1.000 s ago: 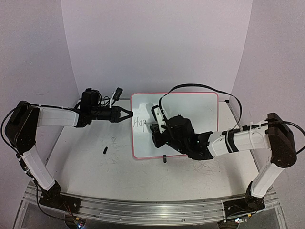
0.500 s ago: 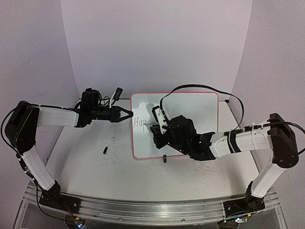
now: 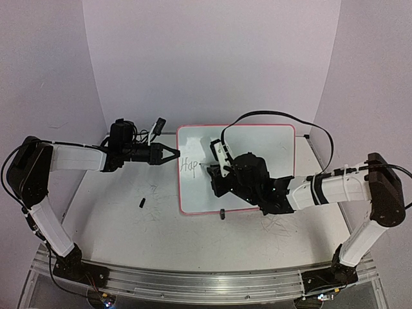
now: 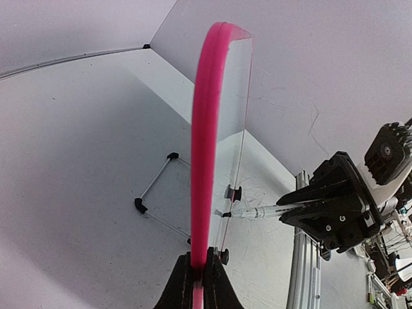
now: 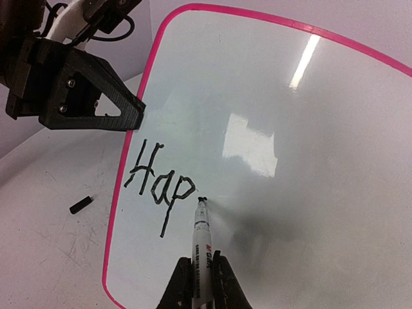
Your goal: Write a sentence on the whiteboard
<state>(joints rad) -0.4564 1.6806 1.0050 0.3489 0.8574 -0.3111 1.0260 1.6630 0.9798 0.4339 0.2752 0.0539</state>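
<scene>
Your left hand (image 3: 175, 154) sits left of centre in the overhead view, with both fingers closed together on the pink rim of the whiteboard (image 3: 257, 145). It grips that rim about halfway up the board's left edge. In the left wrist view the rim rises straight up out of the pinched fingertips, running from bottom centre to the top of the frame.

The whiteboard fills the middle of the overhead view, just right of your left hand. A small black clip (image 3: 222, 214) sits at its lower edge, touching the surface (image 3: 116, 219).

Your right hand (image 5: 201, 273) is at the bottom centre of the right wrist view, clamped on a thin marker (image 5: 201, 232) that points up the frame. The marker's black tip touches the white face of the board.

The sentence (image 5: 158, 180) reads "Hap" in black letters. It lies in the left half of that view, close inside the board's left rim. The marker tip meets the board just right of the "p", level with the foot of its bowl. Your left hand's fingertips lie just above and left of the "H".

A small black cap (image 3: 141, 203) lies on the surface in the lower left of the overhead view, well apart from the board and both hands.
</scene>
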